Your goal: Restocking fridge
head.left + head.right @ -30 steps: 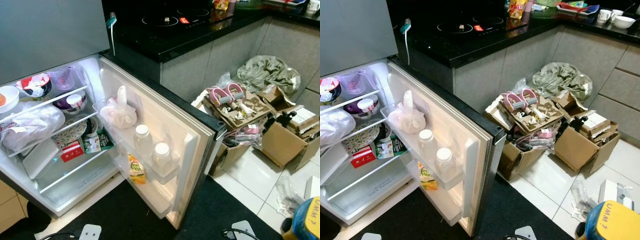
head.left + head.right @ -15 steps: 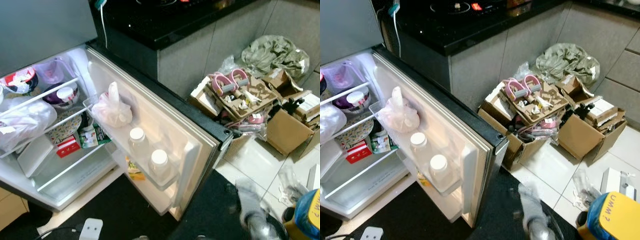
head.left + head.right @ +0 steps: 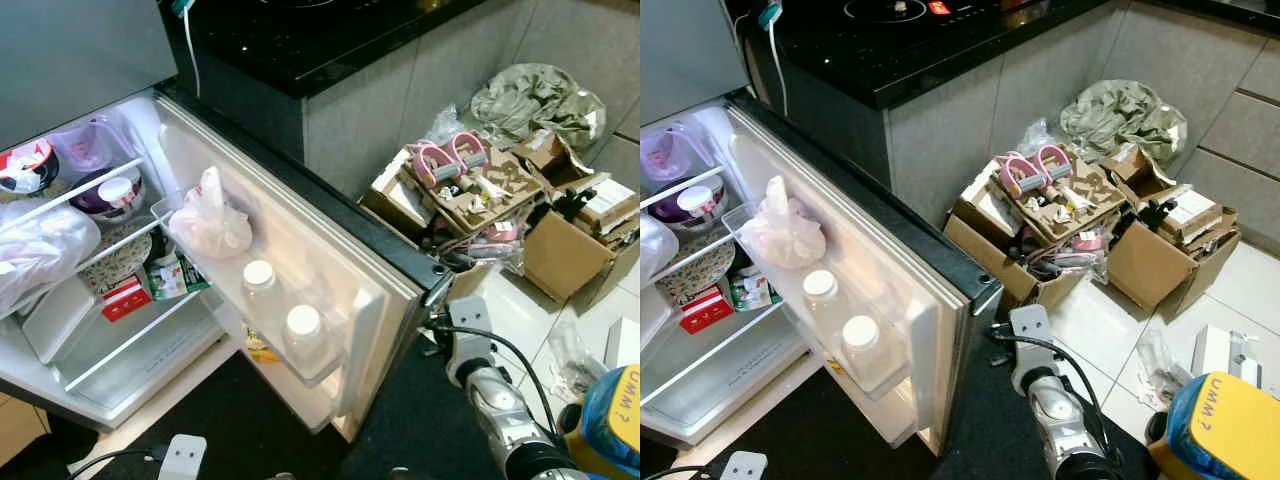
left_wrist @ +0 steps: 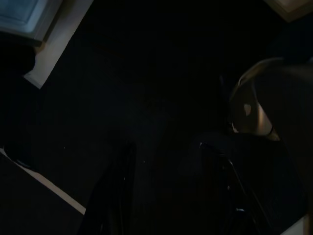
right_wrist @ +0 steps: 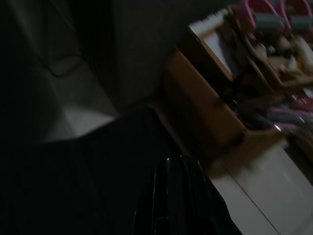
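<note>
The fridge stands open, its door (image 3: 335,265) swung out toward me. The door rack holds a knotted plastic bag (image 3: 208,222), two white-capped bottles (image 3: 260,287) (image 3: 303,332) and, lower down, a juice carton (image 3: 258,346). Bowls, tubs and a bagged item (image 3: 40,250) sit on the inner shelves. My right gripper (image 3: 436,322) is raised beside the door's outer edge, over the black mat; in the right wrist view its fingers (image 5: 161,196) look pressed together with nothing between them. In the dark left wrist view, the left gripper (image 4: 166,152) hangs over the mat with its fingers apart.
Open cardboard boxes of clutter (image 3: 565,255) and a grey-green cloth bundle (image 3: 540,98) crowd the tiled floor to the right. A yellow and blue object (image 3: 615,420) is at the lower right. A black counter (image 3: 300,50) runs behind the door. The white plug-like piece (image 3: 182,455) at the lower left is part of my left arm.
The camera has tilted and shifted. My right arm has come up from the lower right, blurred half a second ago, and now sits beside the door's outer edge.
</note>
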`<state>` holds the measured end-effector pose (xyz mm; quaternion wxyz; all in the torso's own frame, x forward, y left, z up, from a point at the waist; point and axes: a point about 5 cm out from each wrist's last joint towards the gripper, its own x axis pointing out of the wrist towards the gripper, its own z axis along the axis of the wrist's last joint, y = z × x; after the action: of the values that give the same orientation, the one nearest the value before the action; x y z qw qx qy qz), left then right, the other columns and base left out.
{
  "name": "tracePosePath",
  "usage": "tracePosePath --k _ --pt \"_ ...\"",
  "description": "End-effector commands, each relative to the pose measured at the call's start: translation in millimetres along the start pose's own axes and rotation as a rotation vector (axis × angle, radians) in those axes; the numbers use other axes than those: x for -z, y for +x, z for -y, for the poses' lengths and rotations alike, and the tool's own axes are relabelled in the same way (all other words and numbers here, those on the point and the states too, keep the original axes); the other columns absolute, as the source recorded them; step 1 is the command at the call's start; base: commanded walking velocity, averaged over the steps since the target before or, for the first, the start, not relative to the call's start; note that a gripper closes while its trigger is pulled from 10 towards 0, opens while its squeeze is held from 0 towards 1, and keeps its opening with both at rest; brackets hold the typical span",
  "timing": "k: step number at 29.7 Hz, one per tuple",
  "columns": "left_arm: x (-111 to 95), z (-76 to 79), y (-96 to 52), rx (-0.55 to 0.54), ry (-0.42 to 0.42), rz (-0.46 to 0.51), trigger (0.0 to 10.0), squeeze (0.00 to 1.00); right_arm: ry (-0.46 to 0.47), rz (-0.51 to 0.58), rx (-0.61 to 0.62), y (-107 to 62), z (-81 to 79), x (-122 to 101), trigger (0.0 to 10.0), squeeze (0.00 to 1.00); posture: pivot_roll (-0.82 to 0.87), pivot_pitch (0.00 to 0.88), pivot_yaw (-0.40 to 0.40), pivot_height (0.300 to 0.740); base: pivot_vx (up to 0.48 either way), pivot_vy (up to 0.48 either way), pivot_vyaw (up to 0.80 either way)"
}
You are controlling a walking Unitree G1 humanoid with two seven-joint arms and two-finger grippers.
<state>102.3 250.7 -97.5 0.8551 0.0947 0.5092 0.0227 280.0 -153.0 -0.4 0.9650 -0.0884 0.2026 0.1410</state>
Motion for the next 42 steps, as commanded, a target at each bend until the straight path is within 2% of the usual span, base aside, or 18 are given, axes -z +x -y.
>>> tracePosePath --k 1,3,4,6,11,12,13,18,22,24,25,28,30,32,36,38,42 --pt "6.5 -0.5 -1.5 0.0 0.0 -0.025 10.0 0.0 -0.045 0.084 -0.115 8.1 -21.4 -23.2 10.0 0.0 -0.01 0.069 -0.02 0.74 0.0 0.0 0.0" --pt "6.5 -0.1 -1.5 0.0 -0.003 -0.025 10.0 0.0 -0.091 0.12 -0.227 9.0 -39.5 -33.5 10.0 0.0 0.0 0.067 -0.022 0.74 0.0 0.0 0.0" --pt "6.5 -0.1 -1.5 0.0 -0.003 -0.025 10.0 0.0 -0.091 0.12 -0.227 9.0 -39.5 -33.5 10.0 0.0 0.0 0.067 -0.022 0.74 0.0 0.0 0.0" --pt "6.7 0.1 -1.5 0.0 -0.007 -0.026 10.0 0.0 -0.147 0.159 -0.331 11.2 -62.9 -49.2 10.0 0.0 0.0 0.065 -0.023 0.74 0.0 0.0 0.0" --pt "7.2 0.4 -1.5 0.0 -0.009 -0.028 10.0 0.0 -0.18 0.235 -0.487 6.9 -95.8 -70.9 10.0 0.0 0.0 0.064 -0.026 0.74 0.0 0.0 0.0" --pt "7.2 0.4 -1.5 0.0 -0.009 -0.028 10.0 0.0 -0.18 0.235 -0.487 6.9 -95.8 -70.9 10.0 0.0 0.0 0.064 -0.026 0.74 0.0 0.0 0.0" --pt "7.6 0.8 -1.6 -0.002 -0.01 -0.029 10.0 0.0 -0.19 0.274 -0.548 2.2 -107.4 -81.3 10.0 0.0 0.01 0.064 -0.03 0.74 0.0 0.0 0.0" --pt "8.0 1.5 -1.7 -0.002 -0.01 -0.03 10.0 0.0 -0.195 0.294 -0.596 -3.2 -111.3 -85.5 10.0 0.0 0.01 0.064 -0.03 0.74 0.0 0.0 0.0" --pt "8.2 2.0 -1.6 0.0 -0.01 -0.031 10.0 0.0 -0.176 0.308 -0.685 -14.4 -116.5 -87.0 10.0 0.0 0.01 0.063 -0.032 0.74 0.0 0.0 0.0" --pt "8.2 2.2 -1.6 0.001 -0.009 -0.031 10.0 0.0 -0.158 0.335 -0.785 -25.7 -126.6 -93.1 10.0 0.0 0.01 0.063 -0.032 0.74 0.0 0.0 0.0" --pt "8.2 2.2 -1.6 0.001 -0.009 -0.031 10.0 0.0 -0.158 0.335 -0.785 -25.7 -126.6 -93.1 10.0 0.0 0.01 0.063 -0.032 0.74 0.0 0.0 0.0" --pt "8.5 2.1 -1.7 0.002 -0.01 -0.032 10.0 0.0 -0.134 0.388 -0.906 -40.2 -145.2 -109.6 10.0 0.0 0.01 0.056 -0.033 0.74 0.0 0.0 0.0" --pt "8.8 1.9 -1.8 0.001 -0.01 -0.033 10.0 0.0 -0.153 0.414 -0.957 -45.0 -156.8 -119.2 10.0 0.0 0.01 0.054 -0.031 0.74 0.0 0.0 0.0" --pt "9.1 1.8 -1.9 0.001 -0.008 -0.034 10.0 0.0 -0.164 0.428 -0.98 -46.2 -162.4 -123.8 10.0 0.0 0.02 0.048 -0.03 0.74 0.0 0.0 0.0" --pt "9.9 1.5 -2.2 0.001 0.003 -0.036 10.0 0.0 -0.178 0.462 -1.066 -47.6 -186.6 -141.4 10.0 0.0 0.03 0.044 -0.028 0.74 0.0 0.0 0.0" --pt "10.1 1.4 -2.3 0.001 0.004 -0.036 10.0 0.0 -0.193 0.46 -1.077 -47.8 -191.8 -143.0 10.0 0.0 0.03 0.047 -0.027 0.74 0.0 0.0 0.0" --pt "11.8 1.0 -2.9 -0.001 -0.004 -0.039 10.0 0.0 -0.254 0.434 -1.111 -50.0 -219.2 -145.2 10.0 0.0 0.04 0.061 -0.027 0.74 0.0 0.0 0.0"
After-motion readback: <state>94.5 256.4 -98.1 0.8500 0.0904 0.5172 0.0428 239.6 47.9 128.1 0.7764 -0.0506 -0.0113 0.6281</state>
